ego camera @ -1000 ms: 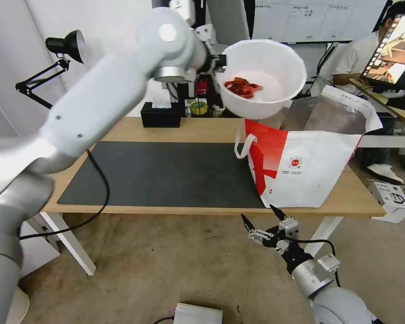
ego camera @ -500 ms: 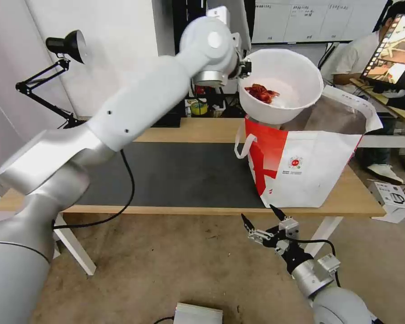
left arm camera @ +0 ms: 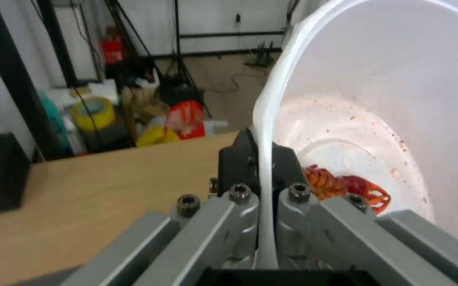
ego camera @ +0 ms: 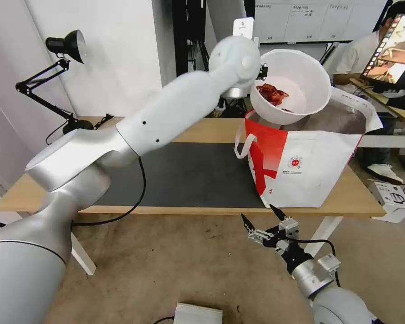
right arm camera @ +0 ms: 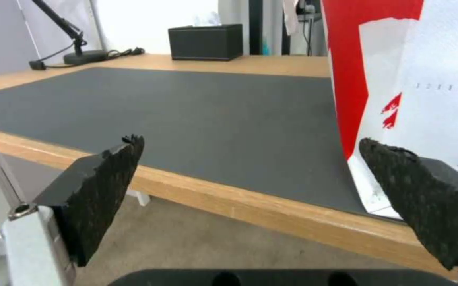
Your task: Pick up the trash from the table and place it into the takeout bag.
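Bright, even indoor light, soft shadows – faint one under the table (ego camera: 202,130) edge. Head view bends straight lines near its edges, wide-angle. Monitor (ego camera: 398,51) at far right glows, slightly blown out. Left wrist view is soft overall – bowl (left arm camera: 398,99) rim close to the lens is blurred and nearly washed out to white. Right wrist view: mat (right arm camera: 187,115) is fairly sharp, matte, no glare; background white wall overexposed.
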`<state>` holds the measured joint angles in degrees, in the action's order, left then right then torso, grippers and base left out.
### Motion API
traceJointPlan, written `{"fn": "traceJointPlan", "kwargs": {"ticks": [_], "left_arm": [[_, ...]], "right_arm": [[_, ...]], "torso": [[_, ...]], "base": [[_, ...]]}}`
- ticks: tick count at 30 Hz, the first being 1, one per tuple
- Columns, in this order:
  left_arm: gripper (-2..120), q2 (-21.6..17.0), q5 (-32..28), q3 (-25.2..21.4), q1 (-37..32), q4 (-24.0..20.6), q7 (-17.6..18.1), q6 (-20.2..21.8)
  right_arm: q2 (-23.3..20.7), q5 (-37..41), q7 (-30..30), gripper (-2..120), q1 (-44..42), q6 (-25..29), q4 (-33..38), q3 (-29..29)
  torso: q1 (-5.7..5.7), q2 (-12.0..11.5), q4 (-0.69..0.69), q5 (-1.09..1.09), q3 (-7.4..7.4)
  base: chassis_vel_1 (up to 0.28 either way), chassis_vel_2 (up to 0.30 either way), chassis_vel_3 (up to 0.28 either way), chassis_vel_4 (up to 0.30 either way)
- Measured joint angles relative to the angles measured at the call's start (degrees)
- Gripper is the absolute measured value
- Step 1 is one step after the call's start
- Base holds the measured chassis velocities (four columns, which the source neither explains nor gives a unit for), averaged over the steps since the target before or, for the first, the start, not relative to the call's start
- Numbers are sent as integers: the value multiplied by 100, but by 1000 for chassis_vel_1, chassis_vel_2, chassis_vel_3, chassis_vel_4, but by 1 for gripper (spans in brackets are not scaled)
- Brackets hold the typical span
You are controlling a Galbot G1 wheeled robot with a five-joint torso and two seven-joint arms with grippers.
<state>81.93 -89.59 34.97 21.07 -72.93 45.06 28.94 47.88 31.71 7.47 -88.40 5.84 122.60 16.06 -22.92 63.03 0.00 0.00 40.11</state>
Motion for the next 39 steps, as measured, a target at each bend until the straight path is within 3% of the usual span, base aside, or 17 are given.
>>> {"fn": "traceJointPlan", "kwargs": {"ticks": [6, 22, 27, 39], "left_arm": [[0, -149, 492, 250, -126, -173, -218, -171], [0, -338, 462, 505, -144, -675, -710, 37], [0, -396, 427, 615, -127, -799, -925, 207], [0, -539, 80, 759, -137, -998, -968, 815]], "right_arm": [[0, 0, 0, 100, 0, 0, 0, 0], [0, 0, 0, 100, 0, 0, 0, 0], [0, 0, 0, 100, 0, 0, 0, 0], [0, 0, 0, 100, 0, 0, 0, 0]], "torso": [[0, 0, 0, -1, 0], [1, 0, -1, -1, 0], [0, 0, -1, 0, -1], [1, 0, 0, -1, 0]], "base": [[0, 0, 0, 0], [0, 0, 0, 0], [0, 0, 0, 0], [0, 0, 0, 0]]}}
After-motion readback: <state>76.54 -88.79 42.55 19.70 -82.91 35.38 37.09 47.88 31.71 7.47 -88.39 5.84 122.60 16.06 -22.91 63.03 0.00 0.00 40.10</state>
